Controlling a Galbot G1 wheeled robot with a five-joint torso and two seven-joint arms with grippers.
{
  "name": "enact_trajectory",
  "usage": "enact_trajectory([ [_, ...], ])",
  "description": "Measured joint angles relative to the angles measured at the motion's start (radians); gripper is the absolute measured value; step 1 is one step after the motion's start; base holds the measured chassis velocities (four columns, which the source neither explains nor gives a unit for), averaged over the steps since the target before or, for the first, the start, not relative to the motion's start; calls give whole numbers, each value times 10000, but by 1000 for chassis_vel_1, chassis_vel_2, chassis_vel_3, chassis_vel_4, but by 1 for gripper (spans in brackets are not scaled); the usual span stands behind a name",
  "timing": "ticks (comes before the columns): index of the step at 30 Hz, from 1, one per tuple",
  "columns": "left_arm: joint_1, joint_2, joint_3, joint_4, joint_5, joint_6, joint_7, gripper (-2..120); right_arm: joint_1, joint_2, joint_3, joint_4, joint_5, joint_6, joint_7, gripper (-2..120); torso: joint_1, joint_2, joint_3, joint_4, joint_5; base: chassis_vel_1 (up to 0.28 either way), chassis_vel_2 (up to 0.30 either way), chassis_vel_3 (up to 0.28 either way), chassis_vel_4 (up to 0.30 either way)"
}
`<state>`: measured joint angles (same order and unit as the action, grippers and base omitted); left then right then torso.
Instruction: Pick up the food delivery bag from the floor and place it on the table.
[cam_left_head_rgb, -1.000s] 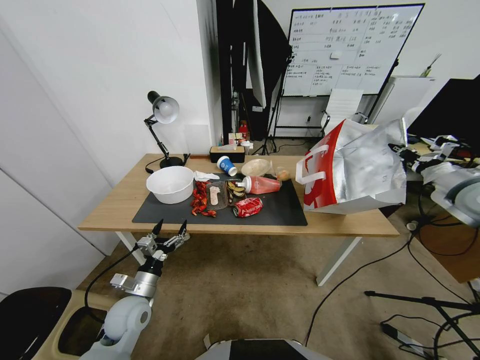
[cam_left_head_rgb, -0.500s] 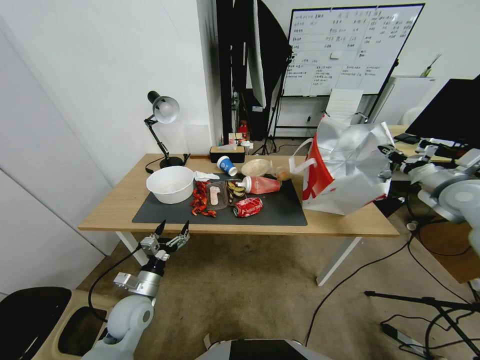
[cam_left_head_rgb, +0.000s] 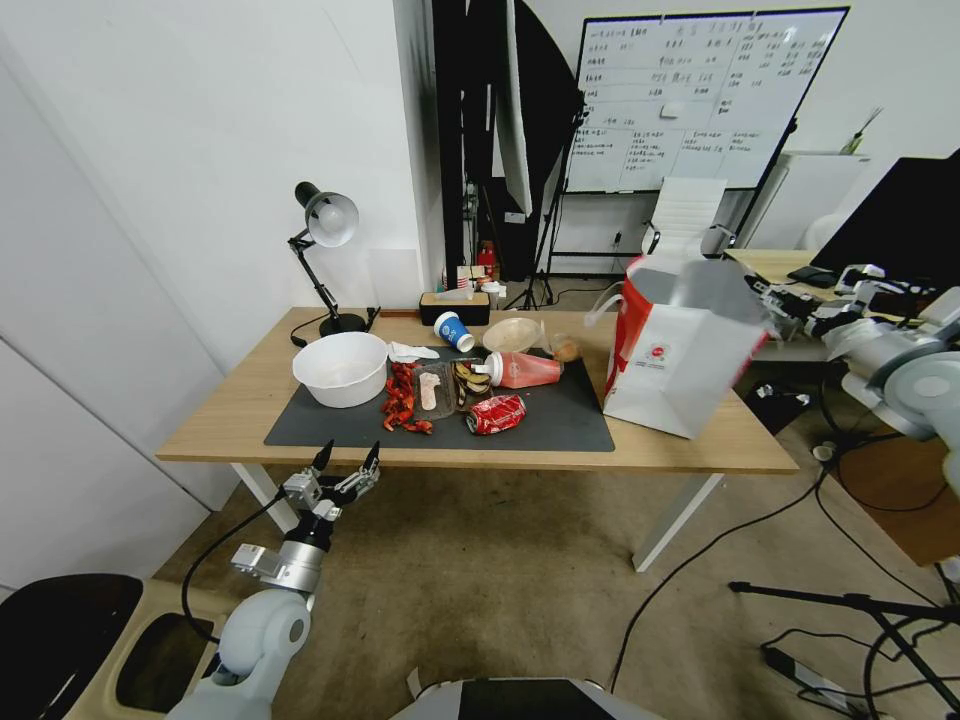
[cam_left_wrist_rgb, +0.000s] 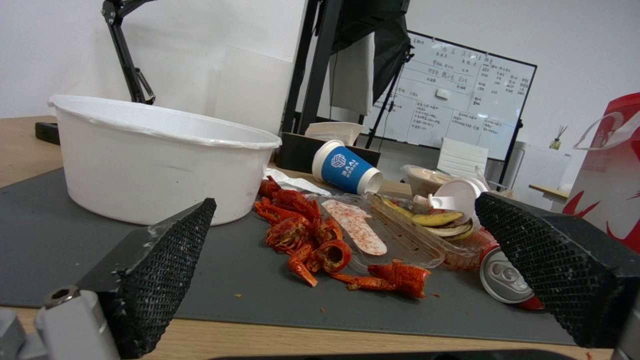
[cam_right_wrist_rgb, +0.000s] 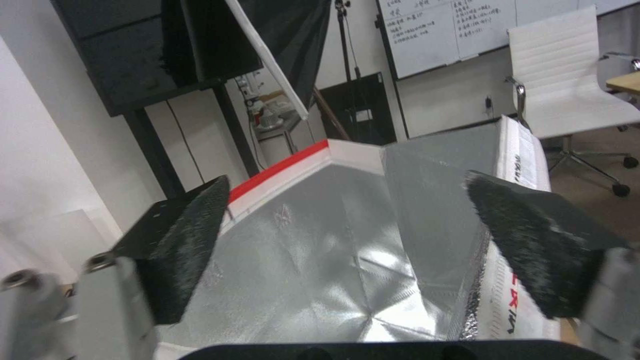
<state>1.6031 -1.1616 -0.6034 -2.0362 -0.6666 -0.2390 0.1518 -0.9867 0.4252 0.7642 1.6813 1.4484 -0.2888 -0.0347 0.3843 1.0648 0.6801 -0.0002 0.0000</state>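
Note:
The food delivery bag (cam_left_head_rgb: 675, 365) stands upright on the right end of the table (cam_left_head_rgb: 240, 400), white with a red side panel and a small round red logo. Its white handles hang at the left rim. My right gripper (cam_left_head_rgb: 788, 306) is open at the bag's upper right rim. The right wrist view looks between the spread fingers of the right gripper (cam_right_wrist_rgb: 347, 177) into the bag's foil lining (cam_right_wrist_rgb: 320, 250). My left gripper (cam_left_head_rgb: 348, 456) hangs open and holds nothing, low by the table's front edge over the floor (cam_left_head_rgb: 500, 560). The left wrist view shows the left gripper (cam_left_wrist_rgb: 347, 200) and the bag's red side (cam_left_wrist_rgb: 613, 165).
On the dark mat (cam_left_head_rgb: 560, 425) lie a white bowl (cam_left_head_rgb: 340, 368), red crayfish shells (cam_left_head_rgb: 400, 400), a blue cup (cam_left_head_rgb: 454, 331), a crushed red can (cam_left_head_rgb: 496, 413) and a tipped bottle (cam_left_head_rgb: 520, 370). A desk lamp (cam_left_head_rgb: 325, 245) stands at the back left. Cables (cam_left_head_rgb: 700, 560) cross the floor on the right.
The bag hung tilted from the shut right gripper above the table's right end. It now stands upright on the tabletop, and the right gripper has opened. The left arm barely moved.

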Motion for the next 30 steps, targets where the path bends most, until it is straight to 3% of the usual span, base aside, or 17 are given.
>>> enact_trajectory([
  [2, 41, 5, -34, -47, -2, -5, -3, 100, -153, -44, 189, 149, -1, 76, -76, 99, 0, 0, -1, 0, 1, 0, 0, 0, 0],
  [8, 106, -14, -64, -132, 3, -54, -29, 100, -447, -74, 536, 599, 18, 235, -14, 100, 0, 0, 0, 0, 0, 0, 0, 0, 0],
  [14, 203, -27, -218, -250, 86, -177, -54, 100, -1191, 53, 1486, 1912, -125, 578, 825, 100, 0, -1, 0, 4, -1, 0, 0, 0, 0],
  [19, 216, -20, -247, -287, 72, -196, -132, 100, -1510, 131, 1907, 2297, -202, 566, 1090, 100, 0, -1, -1, 5, -2, 0, 0, 0, 0],
  [22, 264, 12, -338, -361, -58, -224, -256, 100, -2414, 547, 2972, 3539, -522, 380, 1876, 100, -1, 0, -1, -3, -2, 0, 0, 0, 0],
  [30, 372, 73, -453, -505, -97, -242, -409, 100, -3166, 1472, 4085, 5139, -496, -444, 2933, 100, -1, 0, -2, -1, -2, 0, 0, 0, 0],
])
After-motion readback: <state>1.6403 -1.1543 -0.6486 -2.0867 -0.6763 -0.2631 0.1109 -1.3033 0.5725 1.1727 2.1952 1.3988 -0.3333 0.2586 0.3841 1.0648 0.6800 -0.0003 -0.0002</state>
